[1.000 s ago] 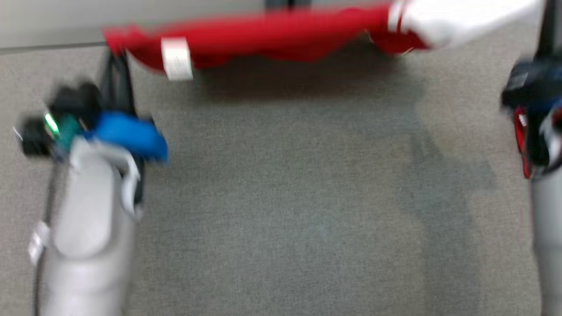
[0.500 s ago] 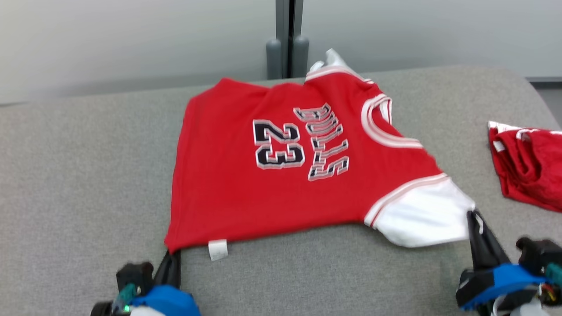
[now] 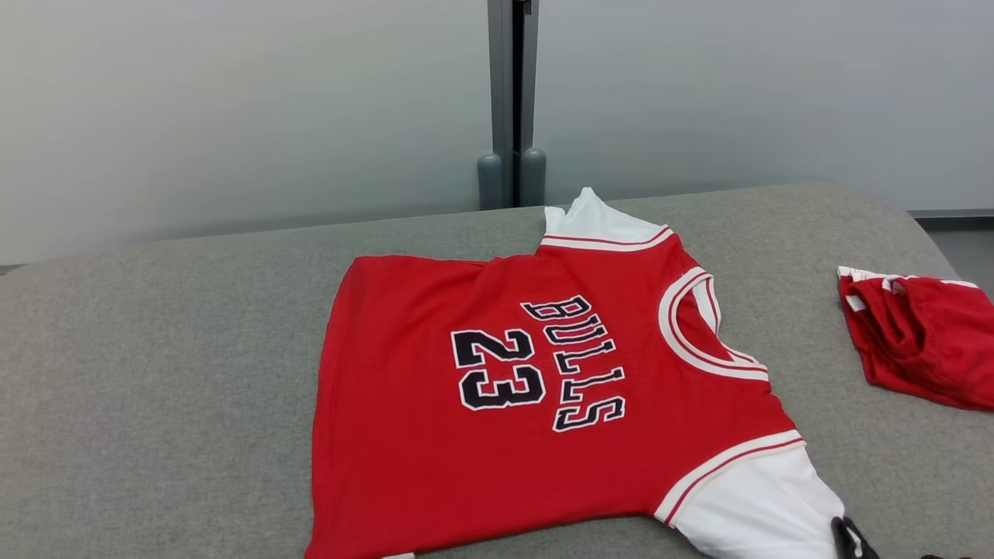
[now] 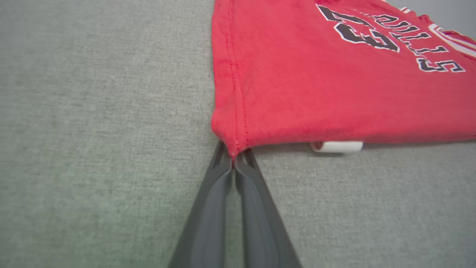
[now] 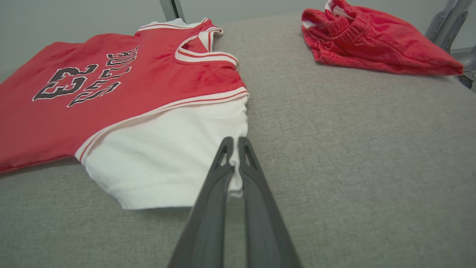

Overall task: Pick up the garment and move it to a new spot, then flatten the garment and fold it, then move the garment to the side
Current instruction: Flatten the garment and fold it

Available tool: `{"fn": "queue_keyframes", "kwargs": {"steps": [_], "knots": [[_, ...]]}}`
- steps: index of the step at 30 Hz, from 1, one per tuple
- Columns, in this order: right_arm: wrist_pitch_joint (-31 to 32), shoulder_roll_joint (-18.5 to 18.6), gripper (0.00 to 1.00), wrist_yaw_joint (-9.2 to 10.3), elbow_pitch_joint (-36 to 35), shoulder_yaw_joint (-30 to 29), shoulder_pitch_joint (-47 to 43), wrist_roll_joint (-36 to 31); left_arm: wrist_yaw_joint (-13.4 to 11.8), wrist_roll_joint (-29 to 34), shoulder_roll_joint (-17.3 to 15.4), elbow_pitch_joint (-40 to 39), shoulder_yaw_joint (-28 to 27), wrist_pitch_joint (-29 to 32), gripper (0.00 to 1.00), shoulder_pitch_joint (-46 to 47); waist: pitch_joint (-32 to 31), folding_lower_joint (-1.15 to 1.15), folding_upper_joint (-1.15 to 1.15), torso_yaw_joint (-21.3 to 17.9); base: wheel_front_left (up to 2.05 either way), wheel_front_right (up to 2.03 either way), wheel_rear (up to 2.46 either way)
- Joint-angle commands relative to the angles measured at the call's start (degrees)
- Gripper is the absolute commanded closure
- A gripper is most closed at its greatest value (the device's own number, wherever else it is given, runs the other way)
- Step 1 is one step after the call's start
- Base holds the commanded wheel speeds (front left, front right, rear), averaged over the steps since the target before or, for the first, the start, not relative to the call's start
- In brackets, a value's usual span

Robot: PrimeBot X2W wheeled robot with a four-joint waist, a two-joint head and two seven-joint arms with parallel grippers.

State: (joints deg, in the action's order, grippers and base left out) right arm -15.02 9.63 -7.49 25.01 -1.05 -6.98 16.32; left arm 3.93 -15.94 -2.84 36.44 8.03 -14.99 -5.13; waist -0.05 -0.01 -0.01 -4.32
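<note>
The left gripper (image 4: 233, 158) pinches the jersey (image 3: 497, 404) at its hem corner, the right gripper (image 5: 234, 150) at the white sleeve (wrist cameras show both pinches).

- The left gripper (image 4: 233, 156) is rising from the bottom edge, its two dark fingers (image 4: 208, 219) pressing together at the tips.
- Those tips are pinching the nearest corner of the red jersey (image 4: 316, 85), right at the stitched hem (image 4: 234, 74).
- The jersey is lying spread across the grey fabric surface (image 4: 93, 130), reaching away toward the upper right.
- A white tag (image 4: 336, 146) is poking out from under the jersey's near edge, just beside the pinched corner.
- The black number 23 (image 4: 359, 31) and black lettering (image 4: 424, 48) are showing face up at the top right.
</note>
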Motion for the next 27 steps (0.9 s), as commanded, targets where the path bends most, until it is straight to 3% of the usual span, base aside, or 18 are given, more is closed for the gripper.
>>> {"fn": "queue_keyframes", "kwargs": {"steps": [1, 5, 10, 21, 27], "knots": [[-0.2, 0.3, 1.00, 0.00, -0.8, -1.0, -0.7, 0.3, -0.5, 0.4, -0.1, -1.2, -0.3, -0.3, 1.00, -0.5, 0.1, 0.01, 0.01, 0.4, 0.00, 0.00, 0.00], [-0.2, -0.2, 1.00, -0.01, -3.4, -2.8, 1.4, 0.6, -1.6, 3.0, -0.1, -7.6, -1.2, -0.3, 1.00, 0.6, 0.6, 0.01, 0.01, 1.0, 0.00, 0.00, 0.00], [-0.2, 0.1, 1.00, -0.01, -4.1, -1.7, 8.3, -0.1, -1.2, 5.6, -0.1, -10.8, -0.5, -0.3, 1.00, 5.1, 1.8, 0.01, 0.01, 1.3, 0.00, 0.00, 0.00], [-0.2, 1.0, 1.00, -0.01, 6.6, -0.7, 29.9, -2.9, -2.0, 5.9, -0.1, -1.2, 1.1, -0.3, 1.00, 21.7, 9.3, 0.01, 0.01, 2.2, 0.00, 0.00, 0.00], [-0.2, 1.8, 1.00, -0.01, 12.1, -2.0, 37.4, -6.1, -2.9, 5.6, 0.0, 4.2, 1.2, -0.3, 1.00, 28.2, 12.8, 0.01, 0.01, 2.7, 0.00, 0.00, 0.00]]}}
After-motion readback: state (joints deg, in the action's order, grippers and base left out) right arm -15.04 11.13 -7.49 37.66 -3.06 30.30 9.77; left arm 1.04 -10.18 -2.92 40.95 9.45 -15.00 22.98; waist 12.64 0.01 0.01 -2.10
